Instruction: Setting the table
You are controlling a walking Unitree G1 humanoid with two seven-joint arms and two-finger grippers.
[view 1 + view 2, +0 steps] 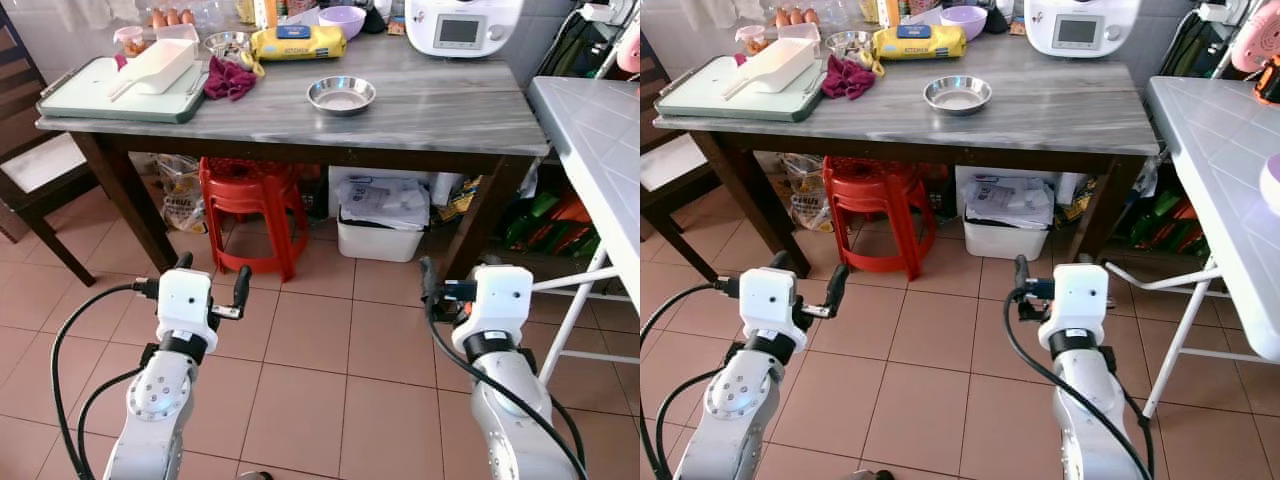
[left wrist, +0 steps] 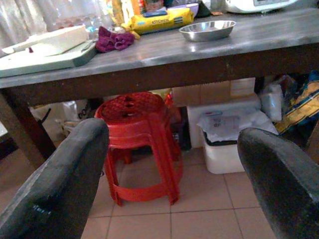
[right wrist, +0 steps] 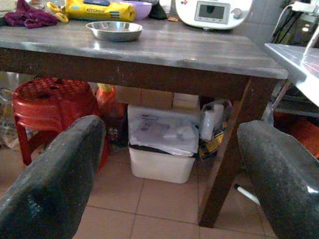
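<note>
A long grey table (image 1: 430, 105) stands across the far side of the scene, with tiled floor (image 1: 310, 350) between it and the robot. A second, pale table (image 1: 600, 150) runs along the right edge. Under the grey table sit a stack of red stools (image 1: 250, 205) to the left and a white bin (image 1: 380, 225) stuffed with bags to the right of them.

On the grey table, from left to right: a pale green tray (image 1: 90, 95) at the left end carrying a white scoop (image 1: 160, 65); a crumpled dark red cloth (image 1: 230, 78) just right of the tray; a yellow packet (image 1: 298, 42) farther back; a steel bowl (image 1: 341, 95) near the middle, standing alone and closer to the near edge; a white kitchen machine (image 1: 462, 25) with a screen at the far right. A purple bowl (image 1: 342, 20) and a smaller steel bowl (image 1: 226, 42) sit at the far edge.

Both arms are held low in front of the table, over the floor. The left gripper (image 1: 212, 280) has its fingers spread wide and holds nothing. The right gripper (image 3: 169, 174) also has its fingers wide apart, with nothing between them.
</note>
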